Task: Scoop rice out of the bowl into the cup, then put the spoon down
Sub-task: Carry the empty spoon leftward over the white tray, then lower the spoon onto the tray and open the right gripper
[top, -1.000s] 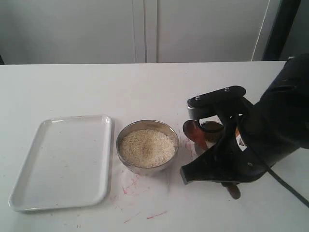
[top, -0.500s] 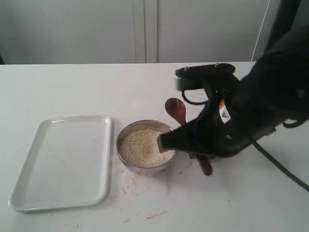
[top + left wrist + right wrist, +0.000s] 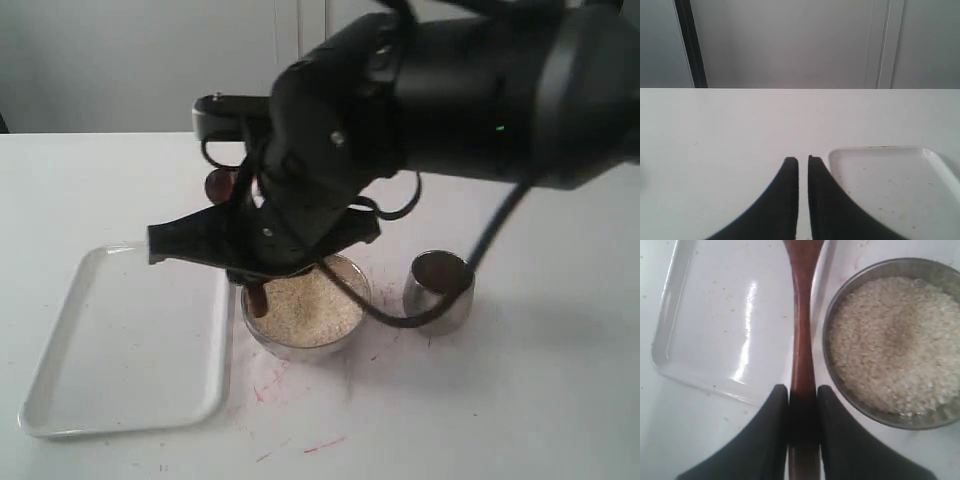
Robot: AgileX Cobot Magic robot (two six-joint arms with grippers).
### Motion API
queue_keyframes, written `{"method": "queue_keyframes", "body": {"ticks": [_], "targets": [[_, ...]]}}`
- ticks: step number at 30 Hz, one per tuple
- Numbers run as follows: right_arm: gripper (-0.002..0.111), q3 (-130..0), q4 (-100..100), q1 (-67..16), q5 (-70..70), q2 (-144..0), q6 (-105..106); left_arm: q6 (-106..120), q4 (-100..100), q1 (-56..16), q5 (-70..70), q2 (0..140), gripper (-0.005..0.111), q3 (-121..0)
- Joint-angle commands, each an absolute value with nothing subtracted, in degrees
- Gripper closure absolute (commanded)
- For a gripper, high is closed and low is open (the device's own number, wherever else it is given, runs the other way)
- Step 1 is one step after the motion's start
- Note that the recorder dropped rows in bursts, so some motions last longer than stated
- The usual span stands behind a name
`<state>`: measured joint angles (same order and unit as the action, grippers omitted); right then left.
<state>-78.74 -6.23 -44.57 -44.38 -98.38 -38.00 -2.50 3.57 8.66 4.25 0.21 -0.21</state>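
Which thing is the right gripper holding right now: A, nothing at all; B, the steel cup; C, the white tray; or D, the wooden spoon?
D: in the right wrist view, the right gripper is shut on the handle of the spoon.

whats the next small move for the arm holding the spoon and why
Probably carry the spoon on left over the white tray and lower it to set it down. The right gripper is shut on the handle, and the spoon has moved from the cup past the rice to the gap between tray and bowl, though the cup looks dark inside, no rice visible.
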Motion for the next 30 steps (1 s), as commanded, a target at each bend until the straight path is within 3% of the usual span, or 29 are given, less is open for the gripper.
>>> {"method": "queue_keyframes", "body": {"ticks": [1,14,30], "targets": [[0.108,-83.6,-11.5,-48.2,-43.5,-103.8,-43.7,-2.8,3.8,8.5,4.5,0.0,0.092,0.0],[0.108,-98.9,-18.0,-53.6,-43.9,-118.7,-56.0,-2.8,3.8,8.5,4.6,0.0,0.092,0.0],[0.108,-106.3,-20.7,-54.2,-43.6,-131.7,-62.9,-2.8,3.8,8.5,4.5,0.0,0.092,0.0]]}}
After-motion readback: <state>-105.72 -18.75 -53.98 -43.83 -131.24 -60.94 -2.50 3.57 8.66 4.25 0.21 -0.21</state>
